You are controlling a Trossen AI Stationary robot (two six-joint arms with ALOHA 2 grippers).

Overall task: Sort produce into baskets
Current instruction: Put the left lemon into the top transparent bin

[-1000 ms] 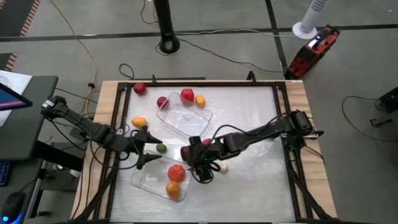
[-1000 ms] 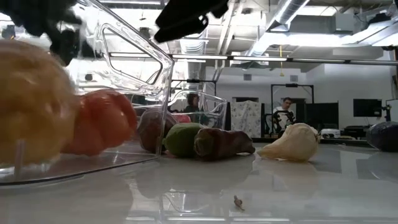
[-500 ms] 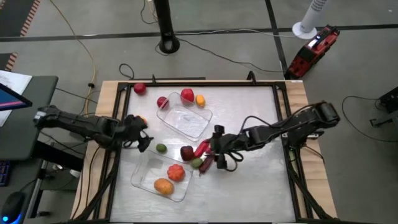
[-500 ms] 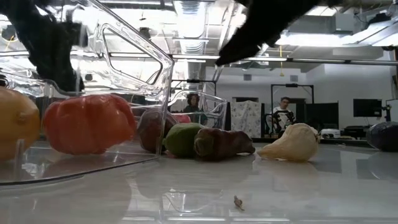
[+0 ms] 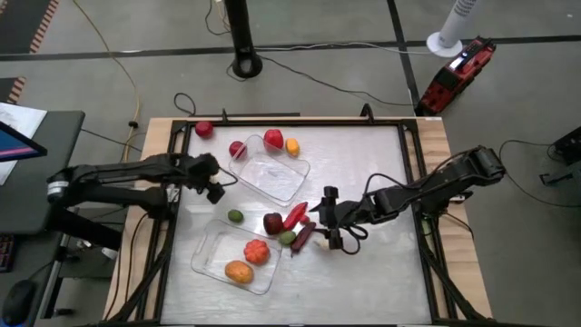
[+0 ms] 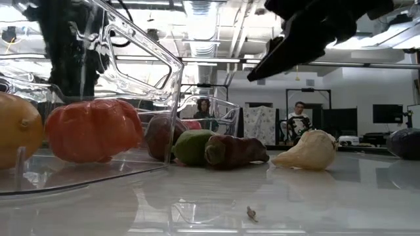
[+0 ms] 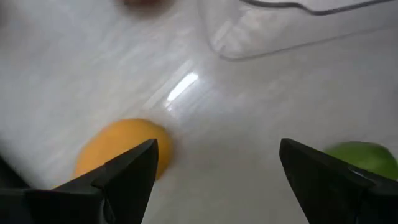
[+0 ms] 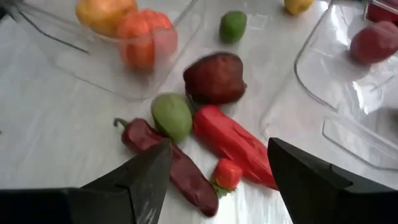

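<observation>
No legible text, labels, brand marks, numbers or signs in any view. Produce, clear baskets and table [image 5: 381,182] surface carry no markings. Red device on floor [image 5: 456,71] beyond the table: no readable lettering. Monitor corner [image 5: 16,143] at the left edge, and dark screens in the room behind [image 6: 387,113]: content too small to make out.

Clear baskets [image 5: 272,173]; red pepper [image 8: 233,144], maroon chili [image 8: 171,171], green lime [image 8: 233,26].

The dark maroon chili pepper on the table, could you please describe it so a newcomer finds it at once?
Start at the near clear tray. By its right corner lies a cluster of produce; the chili pepper lies at its right edge, beside the green fruit. It alone is long, thin and dark maroon.
</observation>
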